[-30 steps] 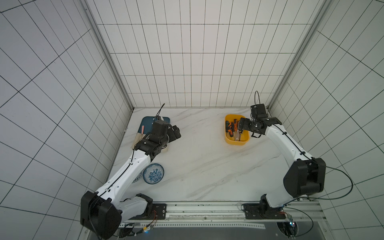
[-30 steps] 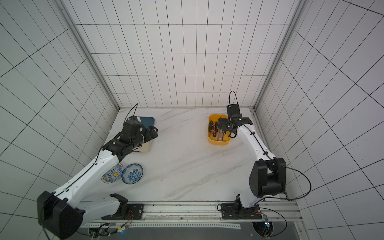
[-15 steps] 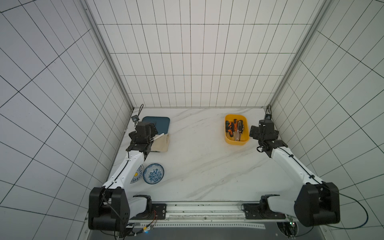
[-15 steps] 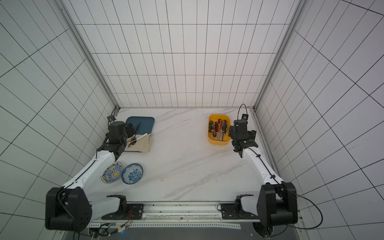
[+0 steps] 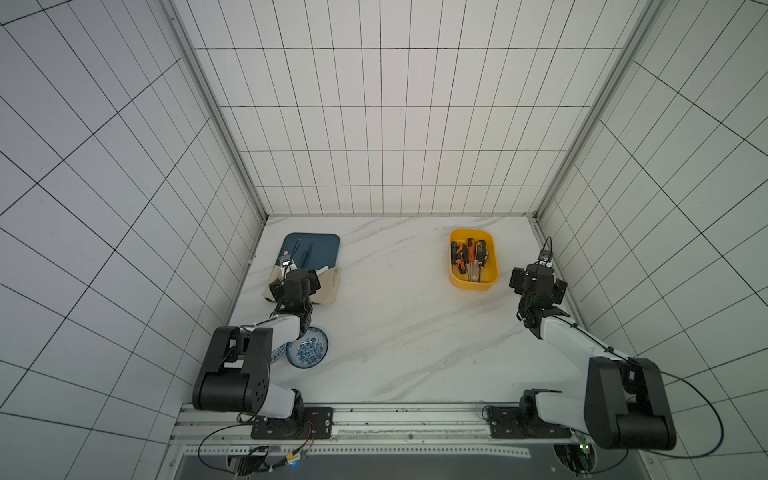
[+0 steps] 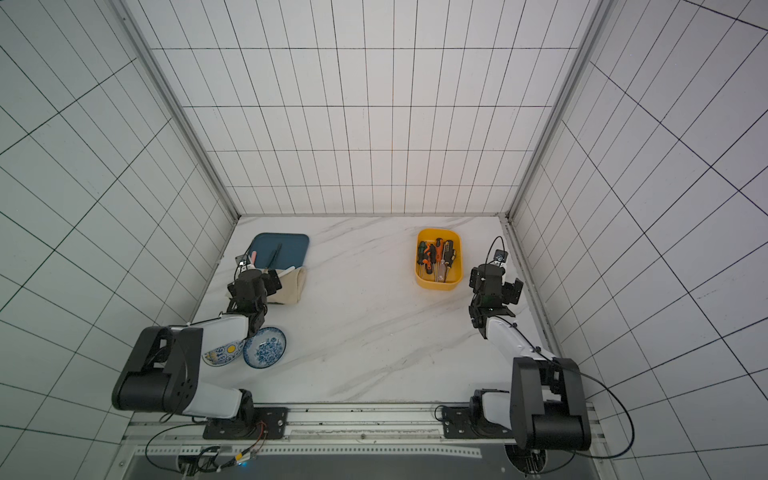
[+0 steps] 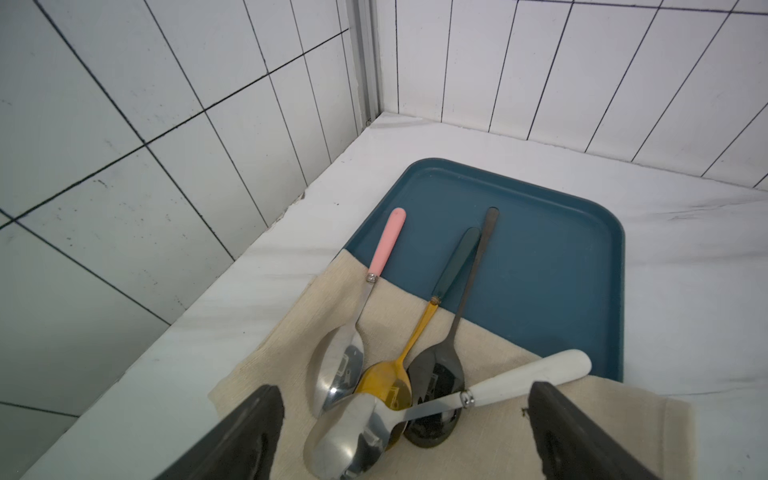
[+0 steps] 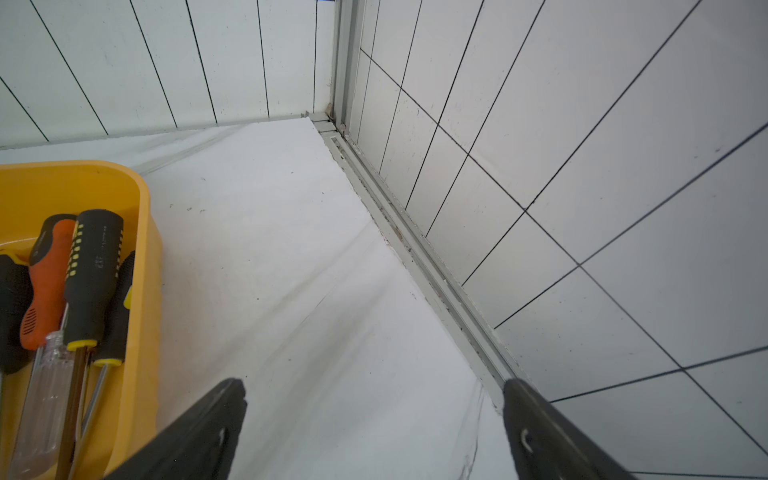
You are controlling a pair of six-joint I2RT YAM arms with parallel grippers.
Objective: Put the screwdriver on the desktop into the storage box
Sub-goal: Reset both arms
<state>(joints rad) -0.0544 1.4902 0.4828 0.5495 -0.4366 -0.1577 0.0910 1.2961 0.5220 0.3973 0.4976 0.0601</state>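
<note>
**Screwdrivers all in the box, both grippers empty**

The yellow box (image 5: 473,285) sits near the back right corner of the desktop (image 5: 395,328). The screwdrivers (image 5: 471,257) lie flat inside it, side by side, so they fit. None shows on the bare top, so the job looks done. R gripper (image 8: 374,415) hangs just beside the box, jaws wide apart, holding nothing. L gripper (image 7: 405,415) hangs over spoons (image 7: 432,374) on a cloth (image 7: 498,451) by the left edge, jaws wide too, empty.
</note>
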